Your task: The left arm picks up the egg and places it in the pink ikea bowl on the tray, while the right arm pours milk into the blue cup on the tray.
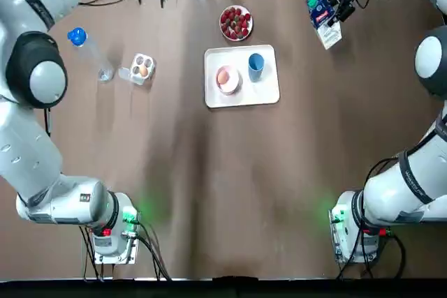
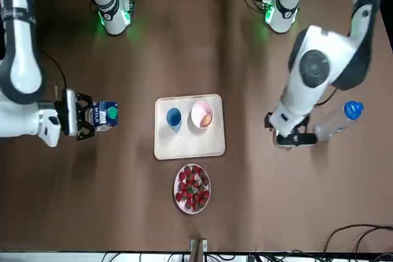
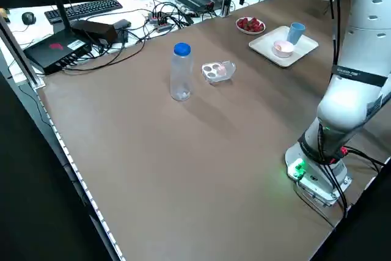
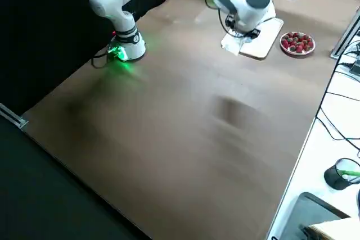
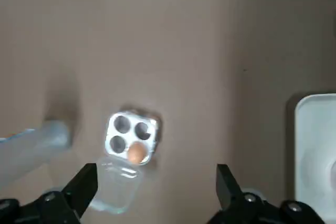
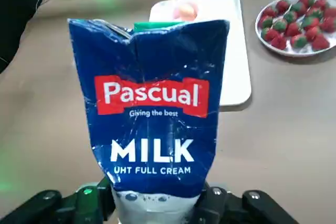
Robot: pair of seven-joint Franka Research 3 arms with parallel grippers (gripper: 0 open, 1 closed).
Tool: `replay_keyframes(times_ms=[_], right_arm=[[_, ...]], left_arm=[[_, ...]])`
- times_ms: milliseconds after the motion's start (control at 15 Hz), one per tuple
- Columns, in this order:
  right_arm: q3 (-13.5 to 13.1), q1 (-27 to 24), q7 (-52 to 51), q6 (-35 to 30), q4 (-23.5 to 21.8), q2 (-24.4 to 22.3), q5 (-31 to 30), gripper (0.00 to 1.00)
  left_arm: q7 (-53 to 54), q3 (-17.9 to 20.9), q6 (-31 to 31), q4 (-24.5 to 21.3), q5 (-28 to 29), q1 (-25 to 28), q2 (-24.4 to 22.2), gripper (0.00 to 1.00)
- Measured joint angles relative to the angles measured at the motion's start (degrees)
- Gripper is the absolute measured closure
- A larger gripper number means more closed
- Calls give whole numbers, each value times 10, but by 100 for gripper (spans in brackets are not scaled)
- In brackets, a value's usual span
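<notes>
The white tray [image 1: 269,92] holds the pink bowl [image 1: 228,79] with an egg [image 2: 207,118] lying in it, and the blue cup [image 1: 255,64] beside it. A clear egg carton [image 1: 141,69] left of the tray has one egg [image 5: 137,153] in it. My left gripper [image 5: 155,184] hangs open high above that carton, holding nothing; in the front view the left gripper [image 2: 293,138] is near the bottle. My right gripper [image 2: 83,119] is shut on the blue milk carton [image 6: 155,108], held tilted off the table at the far right, apart from the tray.
A plate of strawberries [image 1: 236,23] sits just beyond the tray. A clear bottle with a blue cap [image 1: 87,51] lies left of the egg carton. Cables and desk gear line the table's far edge.
</notes>
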Motion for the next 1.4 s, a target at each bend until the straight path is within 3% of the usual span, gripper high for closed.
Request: replay_keyframes(times_ms=[133, 400, 733, 1400], right_arm=[[0, 32, 62, 6, -1, -13, -19, 46], [0, 98, 181, 21, -3, -32, -72, 46], [0, 157, 263, 25, -6, -40, -131, 47], [1, 258, 453, 27, -8, -41, -262, 46]], left_arm=[[29, 19, -18, 2, -29, 8, -31, 0], [91, 116, -62, 3, -125, -13, -109, 0], [157, 206, -142, -26, -169, -71, -189, 0], [157, 212, -142, -50, -169, -79, -195, 0]])
